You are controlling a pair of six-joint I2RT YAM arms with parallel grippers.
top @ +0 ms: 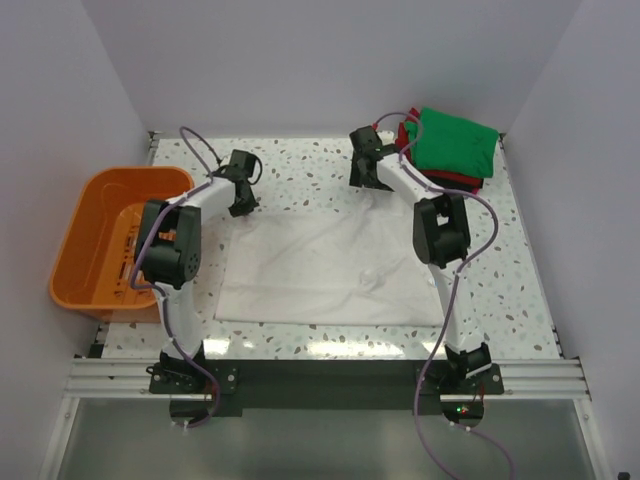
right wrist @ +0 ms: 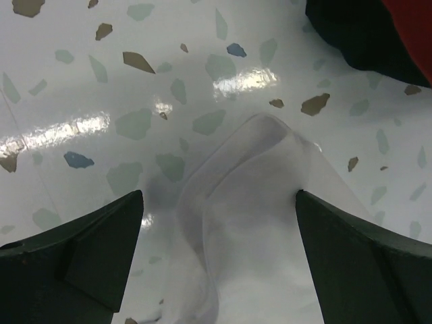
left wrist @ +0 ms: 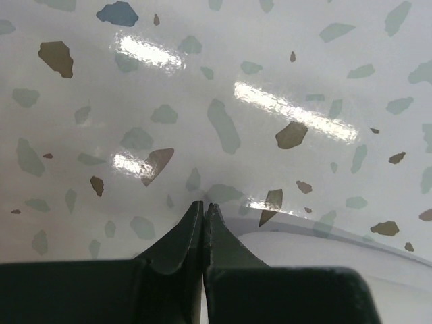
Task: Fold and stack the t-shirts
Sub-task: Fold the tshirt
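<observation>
The off-white t-shirt point(top: 330, 265) lies spread flat in the middle of the table. My left gripper point(top: 243, 195) is at its far left corner. In the left wrist view the left gripper point(left wrist: 204, 206) is shut with nothing visible between the tips, and the shirt's edge point(left wrist: 337, 253) lies just to the right of it. My right gripper point(top: 362, 175) is at the shirt's far right corner. In the right wrist view the right gripper point(right wrist: 219, 196) is wide open, with a raised fold of the off-white shirt point(right wrist: 256, 202) between the fingers. A folded stack with a green shirt point(top: 455, 143) on top sits at the back right.
An orange plastic basket point(top: 75, 245) stands at the table's left edge. The stack's red shirt point(right wrist: 412, 27) and dark shirt point(right wrist: 351, 34) show at the top right of the right wrist view, close to my right gripper. White walls enclose the speckled table point(top: 300, 165).
</observation>
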